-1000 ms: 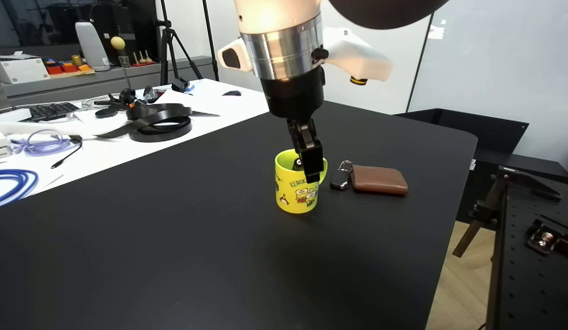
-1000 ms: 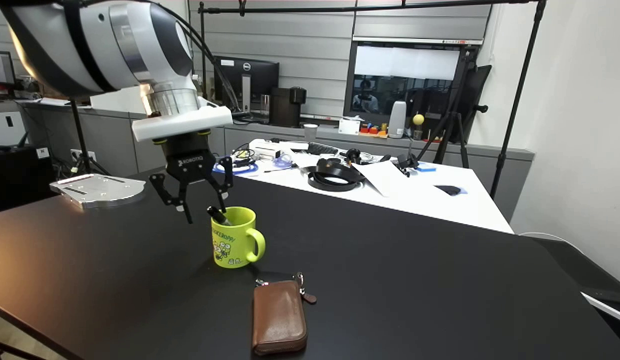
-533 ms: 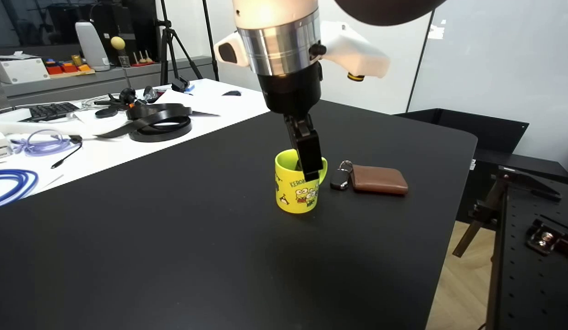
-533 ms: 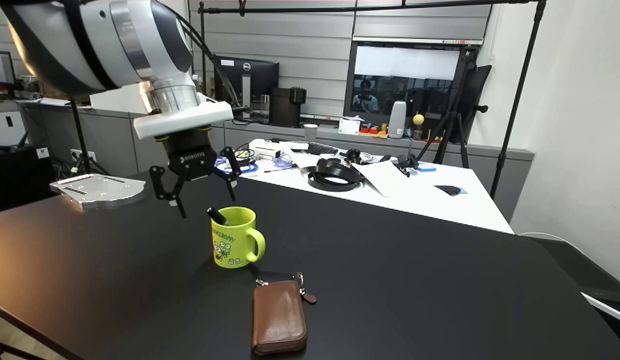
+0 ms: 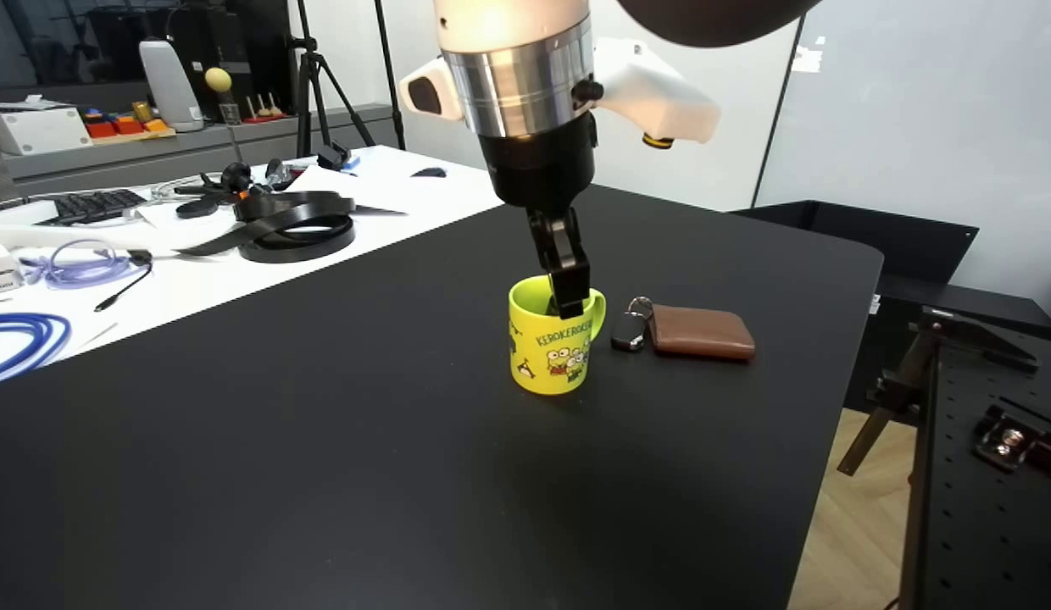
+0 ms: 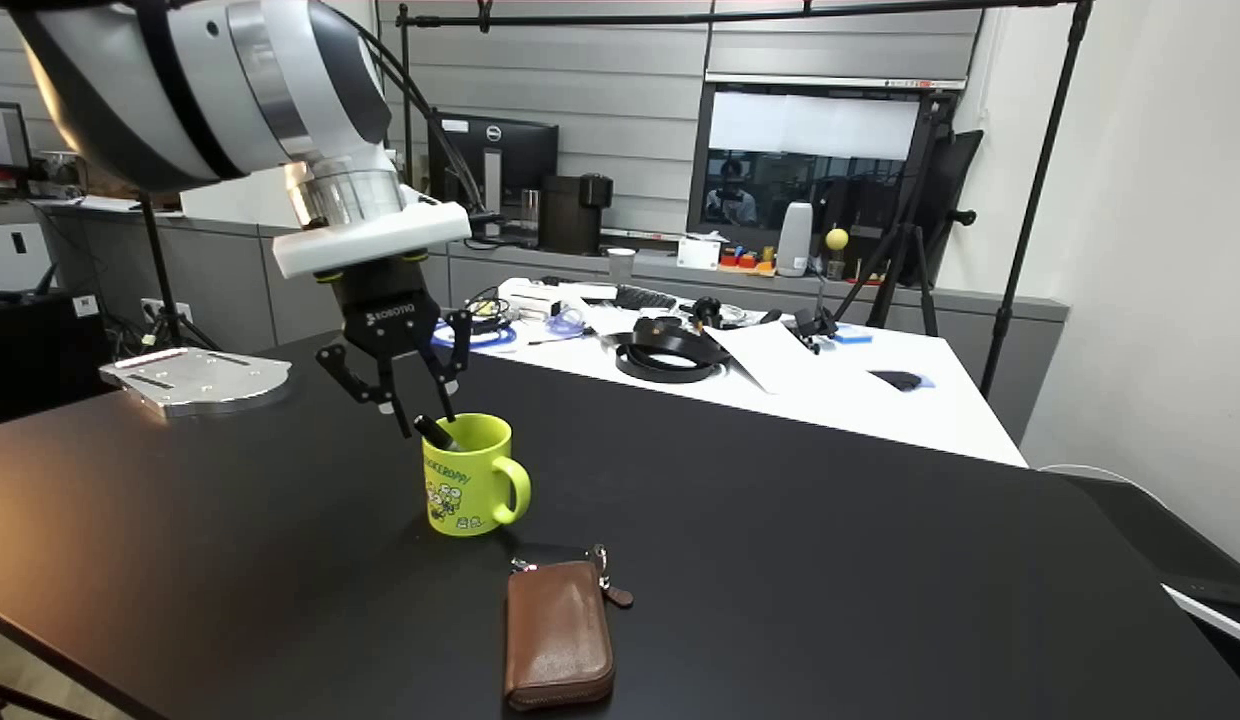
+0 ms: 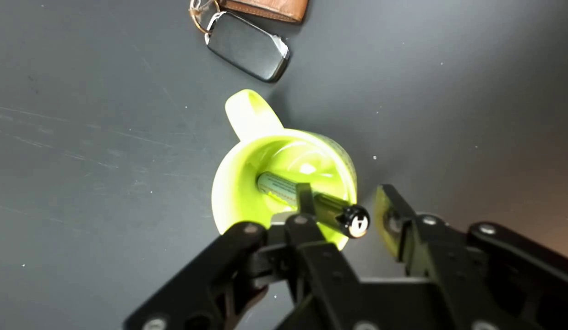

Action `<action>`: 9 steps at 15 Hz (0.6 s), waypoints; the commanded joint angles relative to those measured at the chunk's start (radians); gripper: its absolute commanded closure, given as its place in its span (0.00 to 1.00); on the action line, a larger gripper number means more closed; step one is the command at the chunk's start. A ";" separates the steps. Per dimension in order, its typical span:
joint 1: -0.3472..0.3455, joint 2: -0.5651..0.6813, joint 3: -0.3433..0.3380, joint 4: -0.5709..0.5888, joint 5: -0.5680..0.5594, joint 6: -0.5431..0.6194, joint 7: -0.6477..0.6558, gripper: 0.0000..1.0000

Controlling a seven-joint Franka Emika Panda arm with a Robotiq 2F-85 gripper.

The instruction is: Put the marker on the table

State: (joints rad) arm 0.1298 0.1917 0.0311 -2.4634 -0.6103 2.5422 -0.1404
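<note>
The matte black tabletop (image 5: pixel 322 474) is spreading across the foreground of both exterior views, and a cluttered white desk (image 6: pixel 930 420) is standing alongside it. The Franka Panda arm (image 6: pixel 220 90) is slanting down from the upper left of an exterior view to its wrist (image 6: pixel 350 200), which is bending toward the tabletop and leaning off vertical in both exterior views, its lower end toward the right of each frame.

The Robotiq gripper (image 6: pixel 428 427) is hanging at that same lean by the rim of the yellow-green cartoon mug (image 5: pixel 542 360). Its jaws are standing partly spread; in the wrist view the capped end of the marker (image 7: pixel 330 209) is showing between the fingers (image 7: pixel 305 199). Whether either finger is touching it, I cannot tell.

The mug is standing upright on the tabletop. The brown leather zip wallet (image 6: pixel 560 640) is lying flat nearby. The marker is leaning inside the mug, its printed barrel running down within and its black cap sticking out past the rim. The car key fob (image 7: pixel 249 48) is lying between mug and wallet, a metal key ring (image 7: pixel 198 26) looping from one end.
</note>
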 commanded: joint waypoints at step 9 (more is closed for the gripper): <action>0.005 -0.045 -0.003 0.007 -0.076 -0.017 0.069 0.94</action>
State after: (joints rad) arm 0.1297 0.1888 0.0307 -2.4495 -0.6377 2.5413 -0.1273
